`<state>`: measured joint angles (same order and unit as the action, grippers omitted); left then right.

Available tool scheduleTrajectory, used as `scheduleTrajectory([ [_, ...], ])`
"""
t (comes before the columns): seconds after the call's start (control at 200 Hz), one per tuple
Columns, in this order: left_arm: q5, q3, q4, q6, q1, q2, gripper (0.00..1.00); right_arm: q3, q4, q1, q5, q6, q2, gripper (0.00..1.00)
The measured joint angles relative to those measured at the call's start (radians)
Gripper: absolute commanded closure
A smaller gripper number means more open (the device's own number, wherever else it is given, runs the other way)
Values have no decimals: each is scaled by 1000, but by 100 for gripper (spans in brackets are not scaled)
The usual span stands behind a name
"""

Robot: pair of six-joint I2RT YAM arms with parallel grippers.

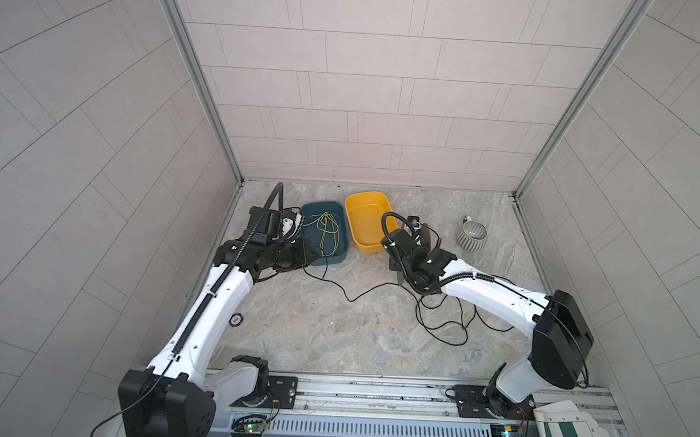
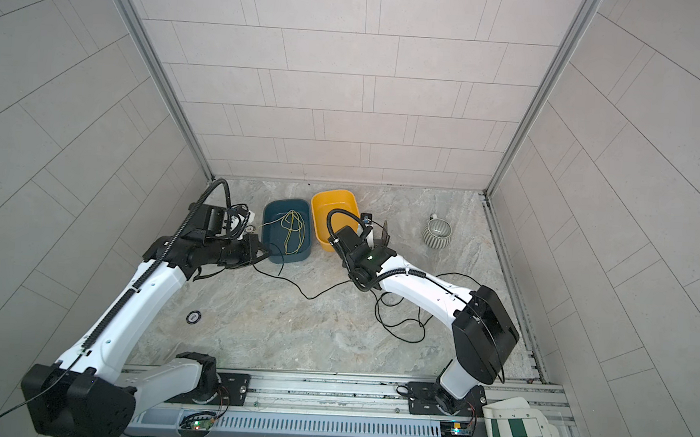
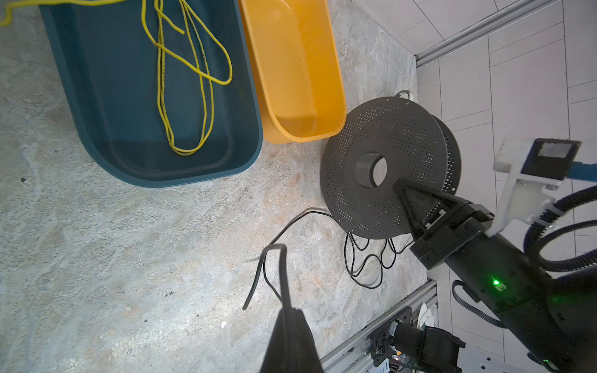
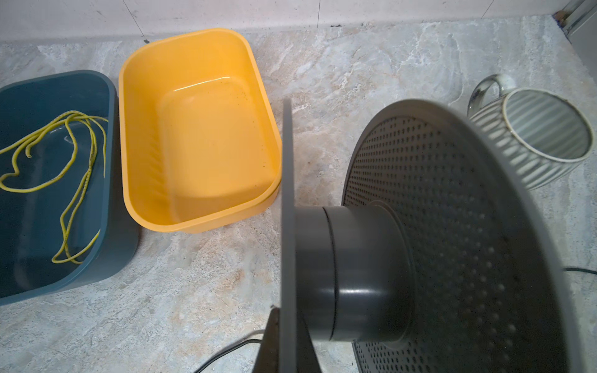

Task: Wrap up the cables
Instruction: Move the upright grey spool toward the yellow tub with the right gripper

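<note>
Holding One Cable and One Spool at the Counter

Two grippers are at work. The left gripper (image 3: 285, 258) is pinched tight on the single black cable (image 1: 349, 300), close to one of its ends, just beside the near wall of the blue bin (image 1: 333, 261). The right gripper (image 3: 400, 187) is clamped on a flange of the one grey spool (image 3: 381, 145). The spool stands on edge with its hub axis level; whether it touches the counter (image 1: 332, 343) I cannot tell.

From the left pinch the cable's long axis runs crosswise, roughly along the counter's front edge. It ends in loose loops under the right arm, near the right edge.

Two bins sit at the rear edge. The blue one holds one yellow cord (image 1: 325, 226), and the yellow bin (image 1: 366, 224) is beside it. One mug (image 1: 473, 235) sits toward the rear right corner.
</note>
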<state>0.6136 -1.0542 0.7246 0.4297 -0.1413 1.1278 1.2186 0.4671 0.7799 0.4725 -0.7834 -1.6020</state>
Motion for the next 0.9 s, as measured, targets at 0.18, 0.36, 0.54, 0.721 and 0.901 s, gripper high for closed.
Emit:
scheduleTrajectory([
  [0.18,1,0,0,4,-5,0,100,0,-12,0,8,-2,-5,88],
  [0.36,0,0,0,13,-10,0,100,0,-30,0,14,-7,-6,67],
  [0.54,8,0,-2,53,-28,0,100,0,-38,0,-1,0,-5,44],
  [0.721,23,7,-24,109,-64,0,100,-15,-55,0,-30,28,45,30],
  [0.901,39,10,-54,162,-99,0,100,-47,-72,0,-72,69,120,26],
])
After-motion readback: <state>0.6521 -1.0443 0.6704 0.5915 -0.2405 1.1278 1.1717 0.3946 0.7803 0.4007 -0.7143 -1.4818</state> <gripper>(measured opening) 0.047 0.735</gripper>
